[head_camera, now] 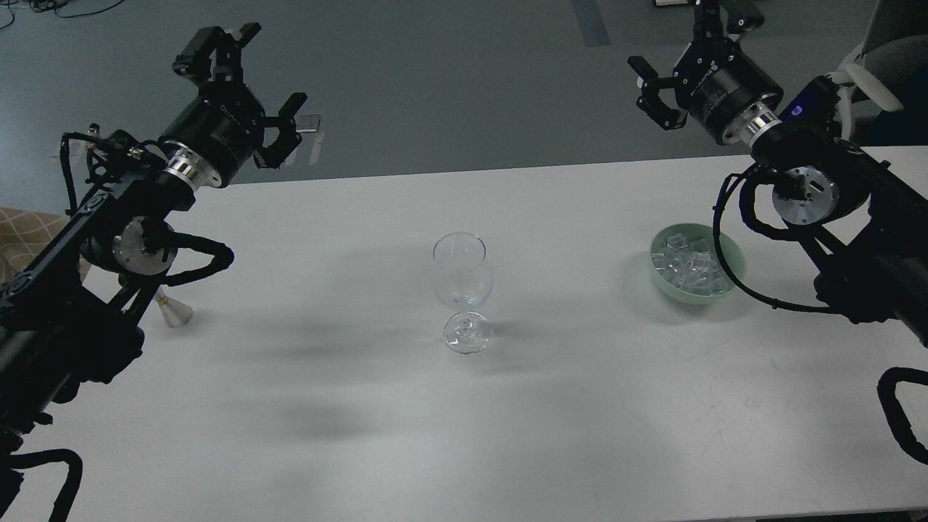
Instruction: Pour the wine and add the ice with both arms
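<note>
An empty clear stemmed wine glass (462, 290) stands upright in the middle of the white table (348, 406). Several clear ice cubes (689, 265) lie in a pale green bowl (734, 250) at the right. My left gripper (243, 83) is open and empty, raised past the table's far left edge. My right gripper (692, 54) is open and empty, raised behind the far right edge, above and beyond the bowl. No wine bottle shows.
A small pale cone-shaped object (172, 312) lies on the table at the left, partly behind my left arm. A clear plastic piece (313, 134) shows on the floor beyond the left gripper. A chair (888, 65) stands at the far right.
</note>
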### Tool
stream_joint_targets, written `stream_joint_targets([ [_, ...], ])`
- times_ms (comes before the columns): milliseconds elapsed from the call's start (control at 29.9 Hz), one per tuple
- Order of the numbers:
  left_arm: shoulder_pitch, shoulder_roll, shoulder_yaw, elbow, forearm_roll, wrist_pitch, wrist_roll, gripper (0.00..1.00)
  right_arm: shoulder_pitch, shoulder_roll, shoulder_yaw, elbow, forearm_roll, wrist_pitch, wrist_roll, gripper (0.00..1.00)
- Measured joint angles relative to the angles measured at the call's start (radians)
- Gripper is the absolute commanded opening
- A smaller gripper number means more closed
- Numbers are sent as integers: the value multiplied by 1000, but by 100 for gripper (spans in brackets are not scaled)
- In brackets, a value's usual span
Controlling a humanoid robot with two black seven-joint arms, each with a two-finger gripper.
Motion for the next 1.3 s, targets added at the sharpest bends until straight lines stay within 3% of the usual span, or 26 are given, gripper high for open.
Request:
stream_joint_targets([
  [1304,16,3,-3,-20,11,-2,-6,98,2,13,0,12,-2,3,1,100],
])
